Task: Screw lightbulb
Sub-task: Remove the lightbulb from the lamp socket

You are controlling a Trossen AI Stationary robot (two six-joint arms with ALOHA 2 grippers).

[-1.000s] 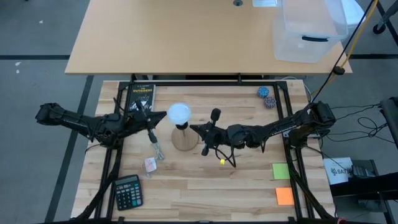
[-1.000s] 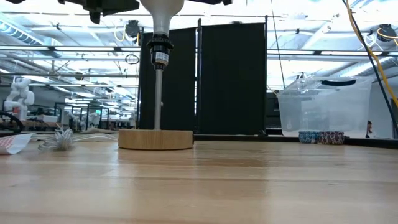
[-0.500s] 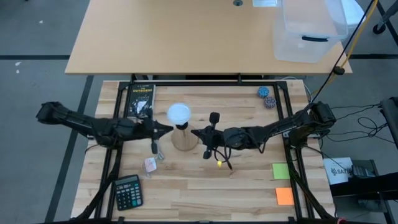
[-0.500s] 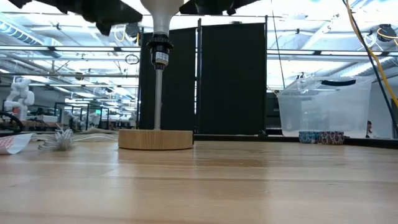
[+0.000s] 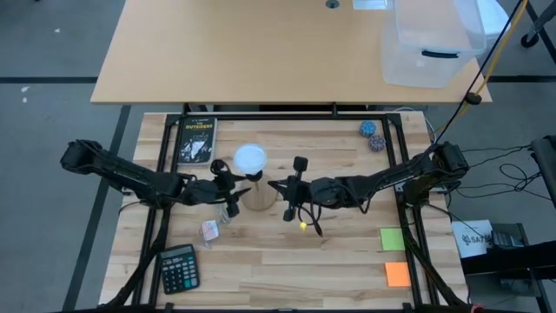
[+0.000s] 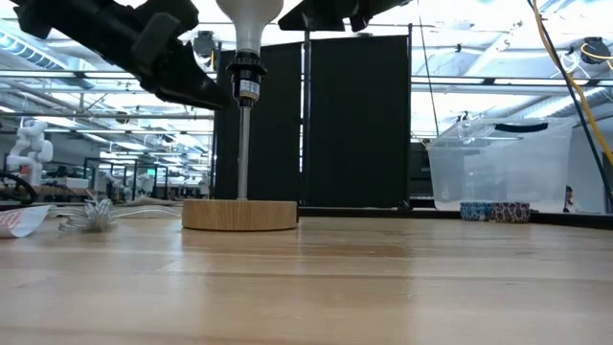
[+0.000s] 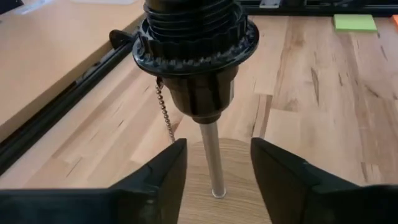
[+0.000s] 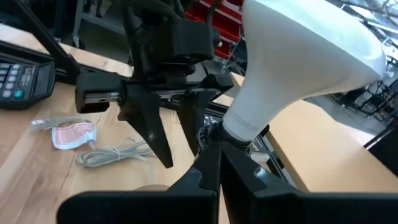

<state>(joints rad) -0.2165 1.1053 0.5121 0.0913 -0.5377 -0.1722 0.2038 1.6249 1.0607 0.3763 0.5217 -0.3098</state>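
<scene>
Left jaws: we saw the left gripper (image 7: 214, 174) spread, its fingers either side of the lamp stem (image 7: 210, 155), touching nothing.
Right jaws: the right gripper (image 5: 280, 187) was pressed together, just beside the socket (image 7: 193, 56).
Lightbulb: the lightbulb (image 5: 250, 159) sat in the socket atop the wooden base (image 6: 239, 214); how deep, we could not tell.
Risk: we judged an unsteadied stand could turn or tip under twisting.
Snag: the pull chain (image 7: 164, 106) hung close to one finger.

One lightbulb (image 5: 250, 158), one calculator (image 5: 178, 268), two sticky notes (image 5: 393, 239).
</scene>
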